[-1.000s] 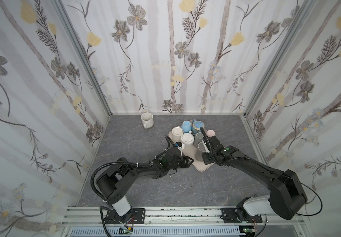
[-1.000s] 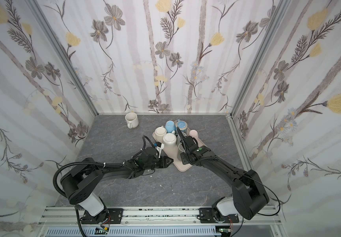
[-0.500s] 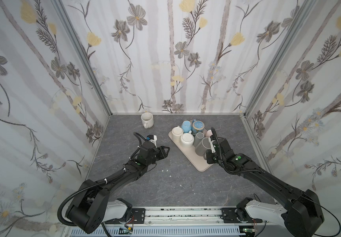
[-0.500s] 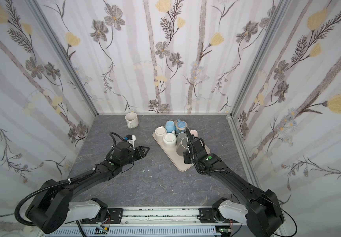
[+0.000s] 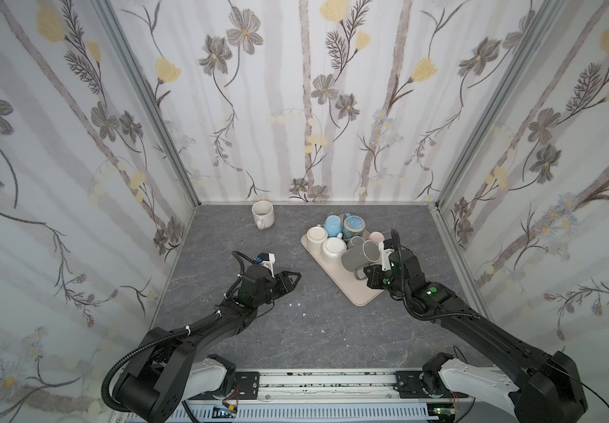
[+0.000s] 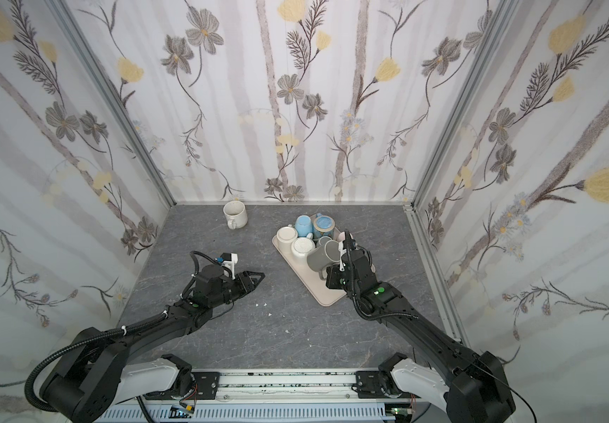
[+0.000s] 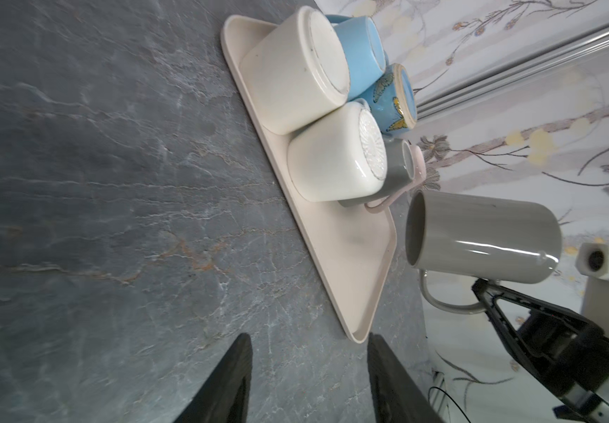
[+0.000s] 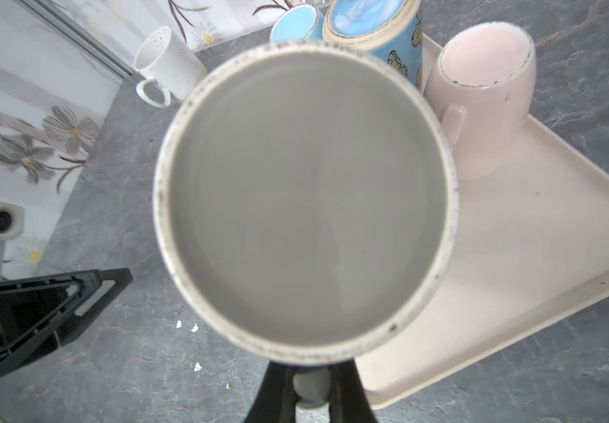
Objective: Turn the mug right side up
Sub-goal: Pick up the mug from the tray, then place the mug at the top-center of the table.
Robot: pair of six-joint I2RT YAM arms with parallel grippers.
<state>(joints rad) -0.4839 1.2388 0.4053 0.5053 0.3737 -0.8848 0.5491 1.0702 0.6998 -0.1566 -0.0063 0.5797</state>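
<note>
**A:** What's nearest?

**B:** The left gripper, low over the bare table. Its fingers are spread, with nothing between them. Just past it lie a few white crumbs.

**A:** And the tray?

**B:** The tray sits slantwise to the right, and its near half is bare. The grey mug hangs over that half, clear of the tray. Its mouth faces down toward the tray and its base is turned up.

**A:** What holds it?

**B:** The right gripper, pinched tight on the mug's handle. In the right wrist view the handle shows between the fingers.

**A:** Anything crowding it?

**B:** Yes, close behind on the tray's far half. There are two white mugs bottom-up, a small grey mug and a pink mug. A pale blue mug and a butterfly mug are packed in with them. Farther back, a speckled mug stands upright alone by the wall.

**A:** What's hard to see?

**B:** The held mug's base fills the middle of the right wrist view. Its inside shows only as a sliver from the left wrist.
</note>
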